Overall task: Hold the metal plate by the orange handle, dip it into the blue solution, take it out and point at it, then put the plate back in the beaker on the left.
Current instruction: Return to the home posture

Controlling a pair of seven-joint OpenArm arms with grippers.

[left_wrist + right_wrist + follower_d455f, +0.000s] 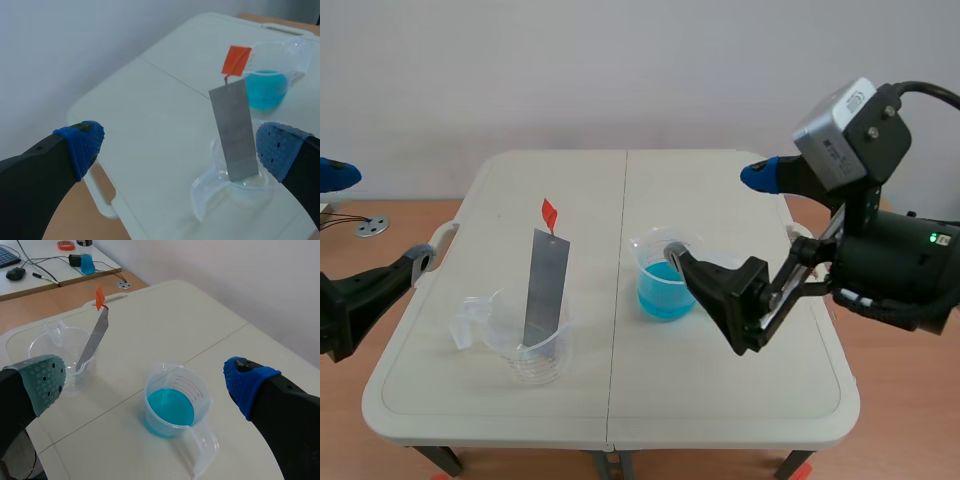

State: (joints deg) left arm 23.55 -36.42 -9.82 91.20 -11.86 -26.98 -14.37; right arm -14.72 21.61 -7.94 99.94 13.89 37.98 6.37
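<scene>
Above the white tabletop (720, 190) both tools hovered wide open and empty, the left tool (180, 147) facing the clear beaker (535, 355), the right tool (146, 382) near the beaker of blue solution (665, 280). The metal plate (546, 285) leaned upright in the clear beaker, its orange handle (550, 213) topmost. A good pick would pinch that tab squarely and lift straight up, sparing the beaker.

Left gripper (180, 148) at its side, spread wide, holding nothing; right gripper (146, 382) at about the same height, spread wide, holding nothing.

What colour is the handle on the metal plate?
Orange-red; the handle shows best in the left wrist view.
</scene>
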